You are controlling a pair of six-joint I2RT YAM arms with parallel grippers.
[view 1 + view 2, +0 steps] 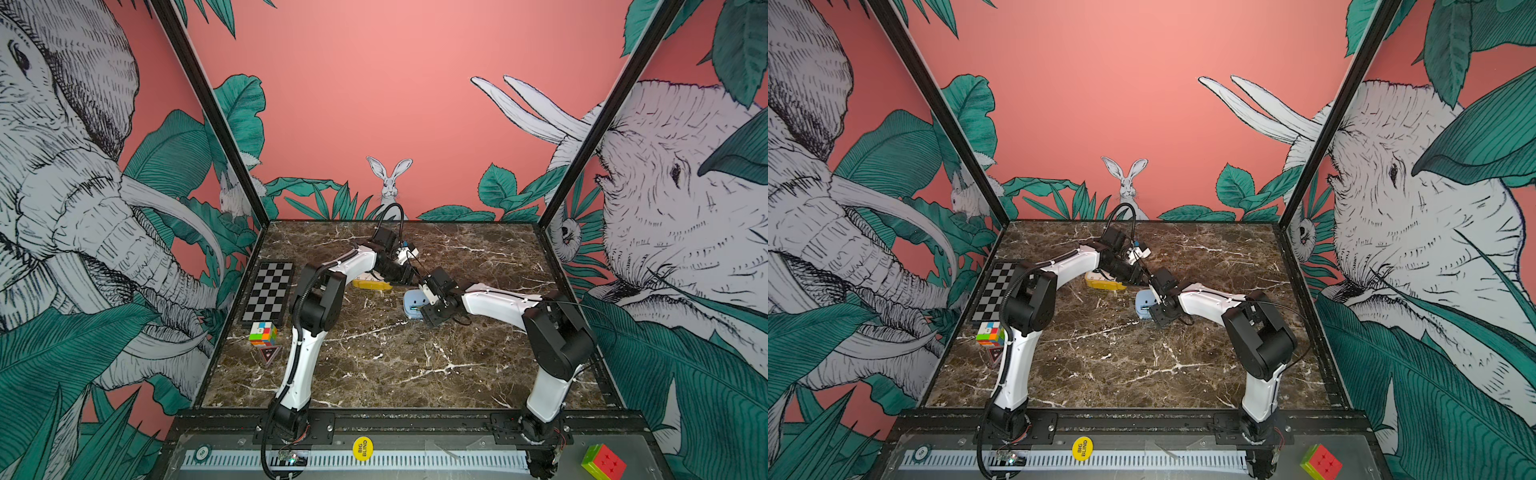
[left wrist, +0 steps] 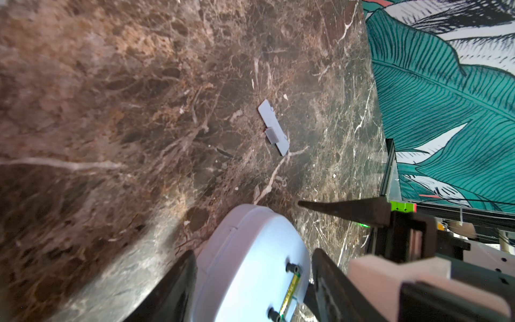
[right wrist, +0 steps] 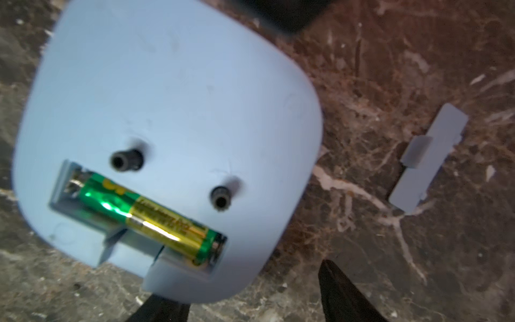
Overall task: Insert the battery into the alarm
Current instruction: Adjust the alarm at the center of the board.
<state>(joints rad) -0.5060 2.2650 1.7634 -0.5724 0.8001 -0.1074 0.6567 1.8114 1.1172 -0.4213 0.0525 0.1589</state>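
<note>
Right gripper point(image 3: 245, 281): jaws wide, empty, at the edge of the alarm point(image 1: 411, 301). Left gripper point(image 2: 253, 251): jaws spread, flanking alarm, seemingly just clear of it. Alarm: blue, back up, centre of both top views. Battery point(image 3: 147, 212): seated in alarm's open bay. Cover point(image 3: 429, 159): loose on table point(image 3: 390, 69), near alarm.

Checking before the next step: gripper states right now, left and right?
Left gripper: open, jaws either side of the pale blue plastic alarm, no grip visible.
Right gripper: open, holding nothing.
</note>
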